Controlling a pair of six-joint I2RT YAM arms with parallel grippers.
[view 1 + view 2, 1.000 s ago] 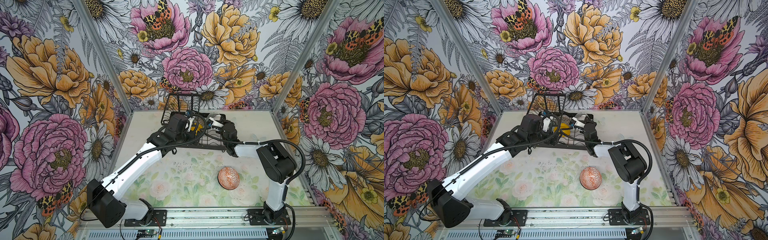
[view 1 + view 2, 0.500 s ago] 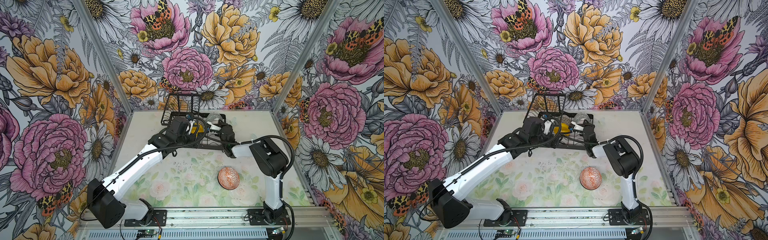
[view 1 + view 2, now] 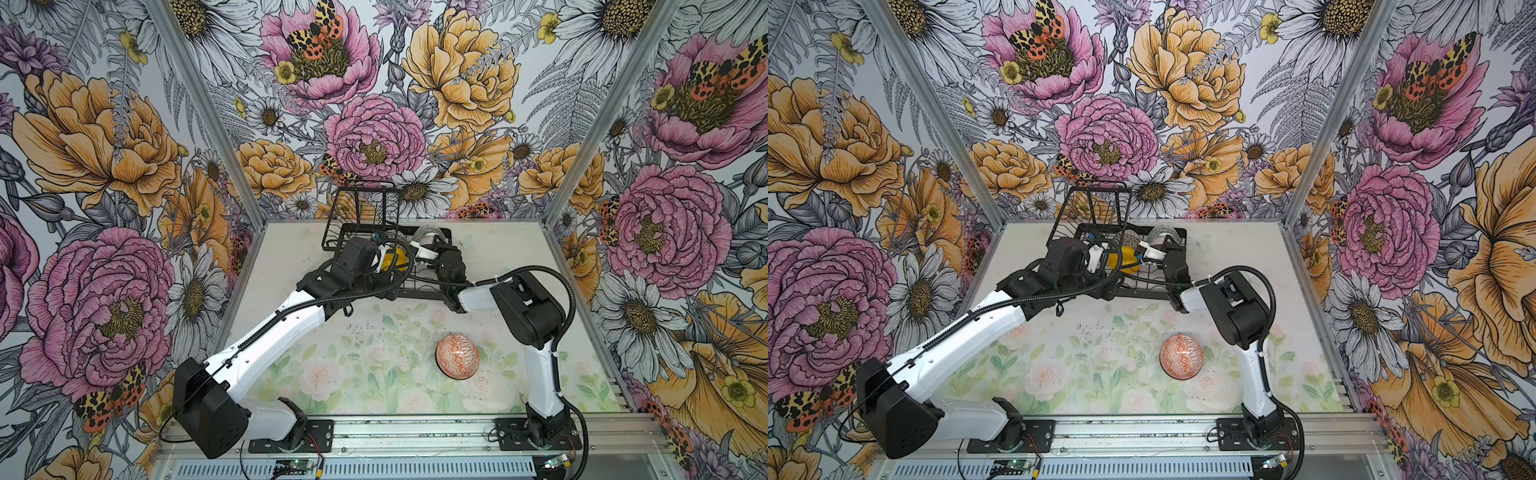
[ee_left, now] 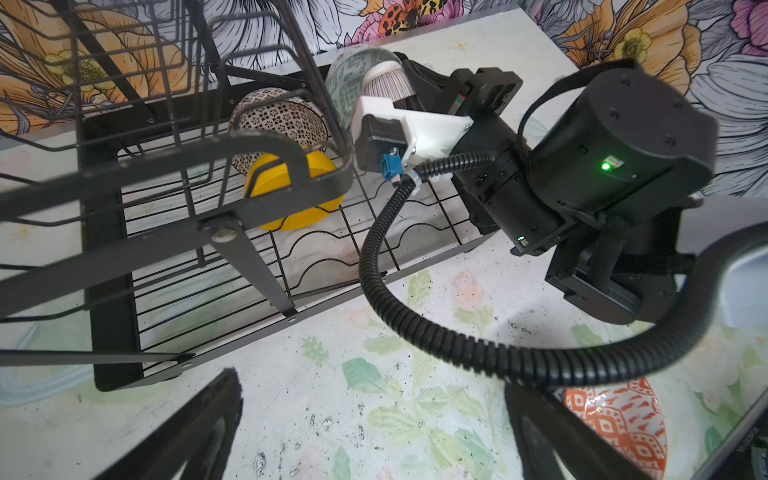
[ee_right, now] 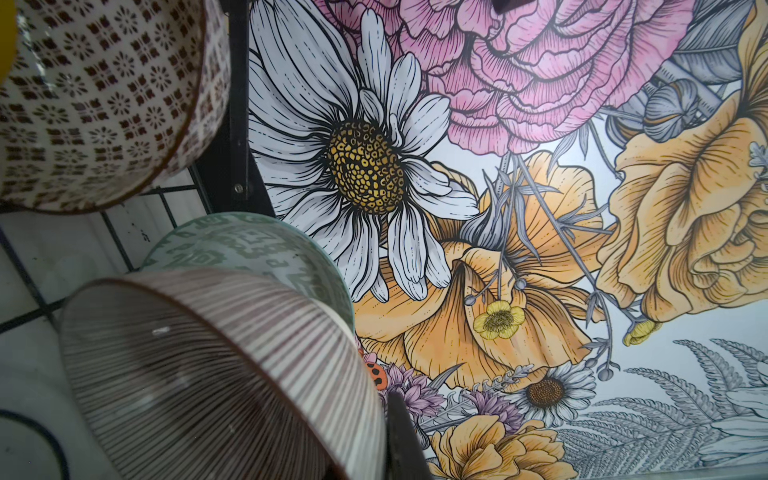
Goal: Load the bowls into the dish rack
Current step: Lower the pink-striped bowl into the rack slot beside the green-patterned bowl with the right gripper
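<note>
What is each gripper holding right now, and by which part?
Right gripper is shut on the pink-lined bowl, pinching it at the rim. Left gripper is open and holds nothing.

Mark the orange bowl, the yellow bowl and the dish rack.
orange bowl (image 3: 457, 356): in a top view, middle of its patterned face.
yellow bowl (image 4: 303, 215): left wrist view, its side below the rack's rim.
dish rack (image 3: 419, 294): in a top view, the front bar of its base.
</note>
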